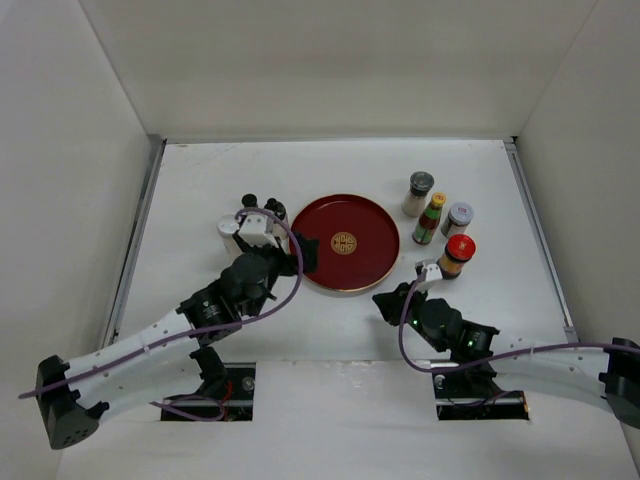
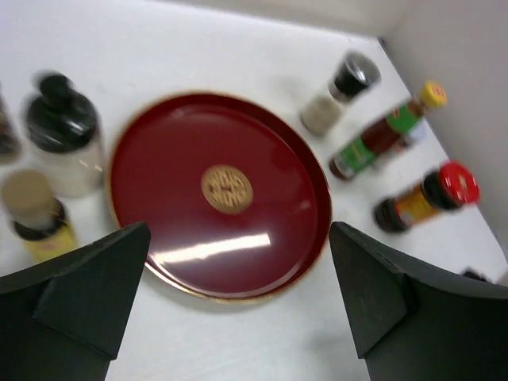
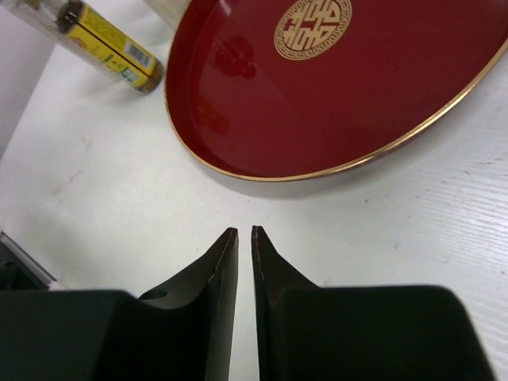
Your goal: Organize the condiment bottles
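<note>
On the left of the surface (image 1: 200, 180), a cluster of condiment bottles (image 1: 262, 207) is partly hidden beneath the left arm's wrist in the top view; only two black caps and a white jar (image 1: 229, 233) can be made out. In the left wrist view a black-capped jar (image 2: 62, 143) and a yellow-labelled bottle (image 2: 33, 218) are blurred, and a third is cut off at the frame edge. The left gripper (image 2: 238, 294) is seen with its fingers spread wide and nothing between them; the cluster lies ahead to their left, and the red tray (image 1: 365, 215) straight ahead. Right of the tray, four bottles are grouped upright: a grey-capped shaker (image 1: 418, 193), a green bottle (image 1: 430, 218), a silver-lidded jar (image 1: 458, 217) and a red-capped bottle (image 1: 457, 255). The right gripper (image 3: 244, 238) is seen with fingers nearly closed on nothing, just short of the tray's rim, with the red-capped bottle near but apart.
</note>
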Controlling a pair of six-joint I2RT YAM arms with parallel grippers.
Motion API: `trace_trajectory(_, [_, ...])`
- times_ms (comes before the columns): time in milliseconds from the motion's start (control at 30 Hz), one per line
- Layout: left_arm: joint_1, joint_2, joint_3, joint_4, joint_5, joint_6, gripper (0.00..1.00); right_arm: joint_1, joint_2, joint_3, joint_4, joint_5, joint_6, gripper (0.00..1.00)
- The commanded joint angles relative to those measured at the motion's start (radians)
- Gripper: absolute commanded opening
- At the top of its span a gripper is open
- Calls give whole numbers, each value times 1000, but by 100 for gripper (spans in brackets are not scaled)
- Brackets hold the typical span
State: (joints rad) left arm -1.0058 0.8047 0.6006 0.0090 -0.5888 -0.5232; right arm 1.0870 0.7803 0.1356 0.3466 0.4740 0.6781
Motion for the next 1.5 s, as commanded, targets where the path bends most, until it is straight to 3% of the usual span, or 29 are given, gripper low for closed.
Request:
trace_trajectory(0, [77,-21,83,-92,-118,95,99,1,5,33,-11,43,11,24])
trace_trajectory(33, [109,-13,93,-109,-111,95,87,1,7,33,-12,54,11,31])
trace_trajectory(67, [138,-4,99,-119,-103,92,64,1,4,33,-12,66,12,40])
trace_trajectory(100, [166,10,103,-130,-100,86,48,1,-4,30,-12,75,15,51])
trace_trajectory(133, [195,27,108,-142,-97,81,41,7,-12,27,-12,84,15,61])
trace_trajectory(233, [247,82,123,-176,-89,63,44,9,-29,19,-11,86,18,73])
trace_trajectory(367, [275,119,128,-176,-124,66,60,9,-15,24,-12,84,20,75])
trace_trajectory(500, [299,171,119,-159,-141,69,64,9,-1,29,-12,84,20,75])
trace_trajectory(1133, [404,363,70,48,-59,91,39,17,-21,21,-12,87,20,74])
trace_trajectory(1467, [388,274,102,8,-74,97,19,17,-27,18,-12,91,21,74])
